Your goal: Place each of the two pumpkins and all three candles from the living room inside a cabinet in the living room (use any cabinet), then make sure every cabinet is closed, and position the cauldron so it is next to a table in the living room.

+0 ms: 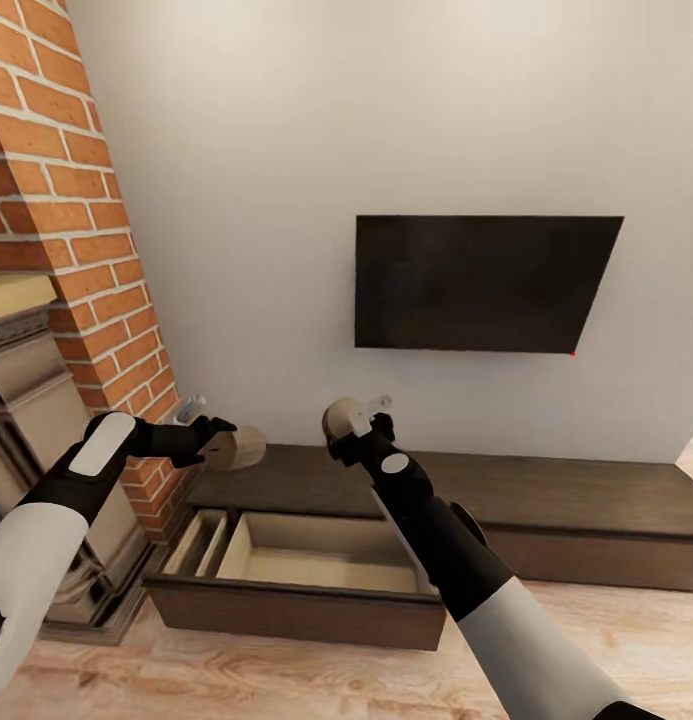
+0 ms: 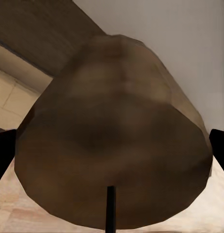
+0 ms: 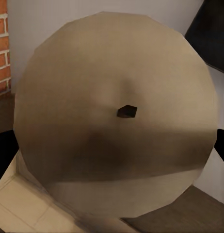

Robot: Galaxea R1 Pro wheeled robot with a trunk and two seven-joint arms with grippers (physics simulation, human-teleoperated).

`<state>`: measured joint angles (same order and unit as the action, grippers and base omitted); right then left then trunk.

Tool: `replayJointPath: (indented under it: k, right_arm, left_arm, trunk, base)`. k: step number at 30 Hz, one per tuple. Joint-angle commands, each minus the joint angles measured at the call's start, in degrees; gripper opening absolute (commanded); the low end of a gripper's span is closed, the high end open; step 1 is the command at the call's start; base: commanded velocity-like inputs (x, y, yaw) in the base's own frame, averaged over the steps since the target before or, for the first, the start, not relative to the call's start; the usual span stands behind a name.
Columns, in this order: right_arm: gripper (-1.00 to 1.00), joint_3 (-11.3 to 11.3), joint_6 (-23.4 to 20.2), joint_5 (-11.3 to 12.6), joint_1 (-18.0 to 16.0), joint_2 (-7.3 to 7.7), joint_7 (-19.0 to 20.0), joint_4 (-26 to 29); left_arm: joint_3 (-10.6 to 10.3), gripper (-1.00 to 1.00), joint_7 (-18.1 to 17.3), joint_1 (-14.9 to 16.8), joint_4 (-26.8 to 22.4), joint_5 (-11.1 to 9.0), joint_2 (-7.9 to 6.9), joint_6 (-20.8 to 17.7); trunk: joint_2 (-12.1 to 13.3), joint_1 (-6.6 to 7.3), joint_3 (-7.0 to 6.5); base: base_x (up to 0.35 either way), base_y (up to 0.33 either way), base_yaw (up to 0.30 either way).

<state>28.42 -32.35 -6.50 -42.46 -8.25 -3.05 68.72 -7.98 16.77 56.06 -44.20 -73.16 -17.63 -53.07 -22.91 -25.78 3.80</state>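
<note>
My left gripper (image 1: 218,447) is shut on a tan candle (image 1: 238,447), held above the left end of the low dark brown cabinet (image 1: 586,500). That candle (image 2: 117,141) looms large between the dark fingertips (image 2: 219,145) in the left wrist view. Further right, my right gripper (image 1: 344,420) is shut on a cream candle (image 1: 338,415), which hangs above the cabinet top behind the open drawer (image 1: 296,565). Its flat round end (image 3: 117,116) with a small dark wick faces the right wrist camera. The drawer's light wood inside holds nothing that I can see.
A red brick fireplace (image 1: 76,280) stands at the left, close beside the open drawer. A black TV (image 1: 481,283) hangs on the white wall above the cabinet. Light wood plank floor (image 1: 286,680) lies in front of the drawer.
</note>
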Motion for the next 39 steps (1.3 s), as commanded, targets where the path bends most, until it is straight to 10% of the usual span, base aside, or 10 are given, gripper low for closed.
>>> replayJointPath:
  k: [1,32,35,39]
  right_arm:
    - [-1.00,0.0,0.0,-0.1,0.0,0.01,0.0,0.0]
    - [-1.00,0.2,-0.1,0.0,0.0,-0.19,0.0,-0.2]
    - [-1.00,0.1,-0.2,3.8,0.0,-0.77,-0.6,-4.7]
    - [-1.00,0.0,0.1,7.5,-0.2,-1.03,-3.6,-12.0]
  left_arm:
    - [0.0,-1.00,0.0,0.0,0.0,-0.3,0.03,0.1]
    - [0.0,-1.00,0.0,0.0,-0.1,-0.2,0.11,0.1]
    - [-0.3,-1.00,0.0,0.0,-0.2,-0.2,0.06,0.0]
    - [-8.5,-1.00,0.0,0.0,-0.4,-0.2,0.05,0.1]
  trunk:
    - [0.0,0.00,-0.08]
    - [0.0,0.00,-1.01]
    - [0.0,0.00,-1.01]
    - [0.0,0.00,-1.01]
  base:
    - [0.262,0.227,-0.217]
    - [0.180,0.245,-0.100]
    - [0.008,0.012,0.000]
    - [0.001,0.002,0.000]
